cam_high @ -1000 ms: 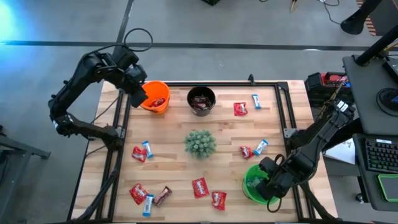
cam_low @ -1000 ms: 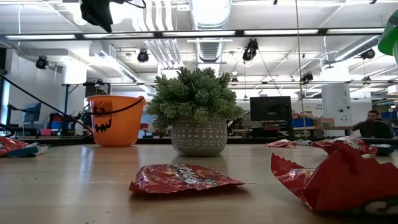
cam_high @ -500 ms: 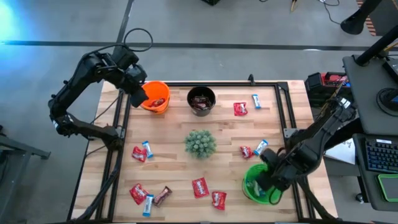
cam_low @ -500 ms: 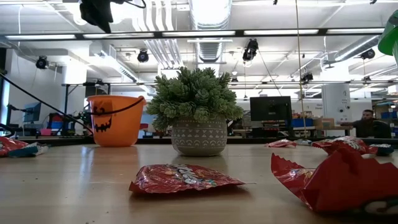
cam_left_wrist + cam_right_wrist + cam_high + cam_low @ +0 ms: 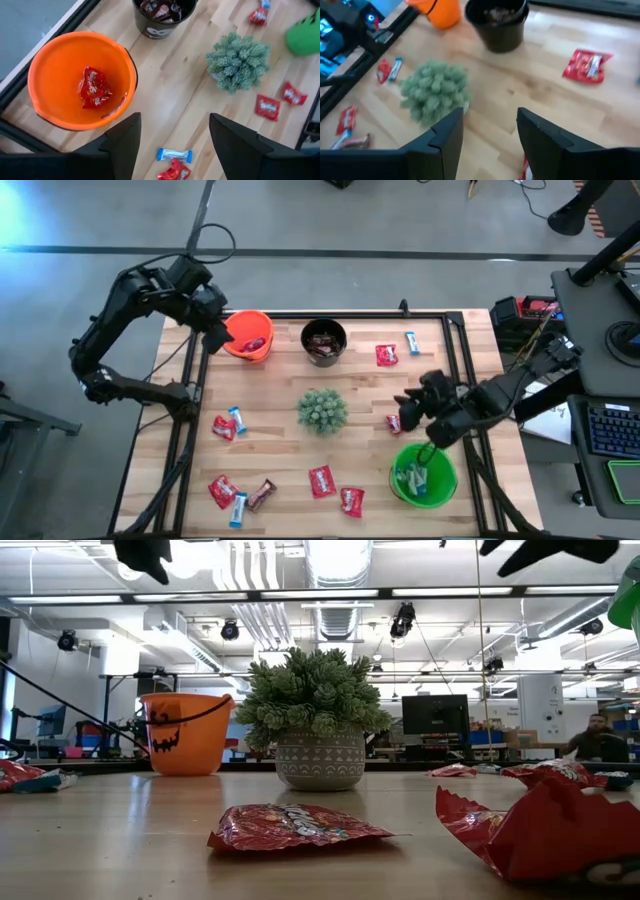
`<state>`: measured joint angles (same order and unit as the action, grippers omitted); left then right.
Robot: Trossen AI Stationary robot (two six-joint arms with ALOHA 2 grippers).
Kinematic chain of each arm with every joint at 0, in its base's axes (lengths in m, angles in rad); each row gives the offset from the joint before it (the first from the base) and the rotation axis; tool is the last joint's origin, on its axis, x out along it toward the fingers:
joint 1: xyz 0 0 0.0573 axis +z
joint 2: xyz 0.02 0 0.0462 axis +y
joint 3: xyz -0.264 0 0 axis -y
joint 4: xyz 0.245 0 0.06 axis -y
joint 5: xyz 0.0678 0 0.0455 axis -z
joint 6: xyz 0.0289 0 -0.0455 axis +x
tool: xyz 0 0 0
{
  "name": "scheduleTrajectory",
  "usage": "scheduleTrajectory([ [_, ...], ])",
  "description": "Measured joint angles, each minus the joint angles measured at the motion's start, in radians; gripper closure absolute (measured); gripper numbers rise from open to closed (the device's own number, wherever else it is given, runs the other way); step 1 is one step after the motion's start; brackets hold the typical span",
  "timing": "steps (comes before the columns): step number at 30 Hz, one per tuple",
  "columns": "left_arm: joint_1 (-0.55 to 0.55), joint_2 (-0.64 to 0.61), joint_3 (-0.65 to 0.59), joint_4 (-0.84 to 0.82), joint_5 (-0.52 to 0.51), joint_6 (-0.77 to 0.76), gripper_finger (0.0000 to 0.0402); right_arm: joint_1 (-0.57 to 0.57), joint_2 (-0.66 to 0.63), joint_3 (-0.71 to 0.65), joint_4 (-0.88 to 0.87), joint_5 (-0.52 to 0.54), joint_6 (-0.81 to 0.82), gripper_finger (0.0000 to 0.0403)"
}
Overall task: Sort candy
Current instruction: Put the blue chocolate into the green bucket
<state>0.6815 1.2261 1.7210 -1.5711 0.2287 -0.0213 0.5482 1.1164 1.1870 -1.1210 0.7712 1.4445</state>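
We see the left claw (image 5: 215,332) partly open and empty beside the orange bucket (image 5: 249,336), where red candy (image 5: 93,89) lies. The right claw (image 5: 409,402) is open and empty above a red candy (image 5: 395,423). Other candy lies flat, pointing every way.

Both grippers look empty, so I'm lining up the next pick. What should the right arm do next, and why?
Probably lower the right gripper, open and empty, onto the red candy just beneath it; that looks like the nearest loose piece. The left gripper is open beside the orange bucket.
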Motion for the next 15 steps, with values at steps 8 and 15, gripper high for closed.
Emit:
scheduleTrajectory([
  [8,-0.024,-0.105,-0.017,0.000,0.002,0.043,0.0199,-0.152,-0.046,0.000,0.007,0.008,-0.232,0.0229],
  [15,-0.057,-0.198,-0.110,0.000,0.022,0.014,0.0208,-0.247,-0.089,0.000,0.008,-0.084,-0.337,0.0229],
])
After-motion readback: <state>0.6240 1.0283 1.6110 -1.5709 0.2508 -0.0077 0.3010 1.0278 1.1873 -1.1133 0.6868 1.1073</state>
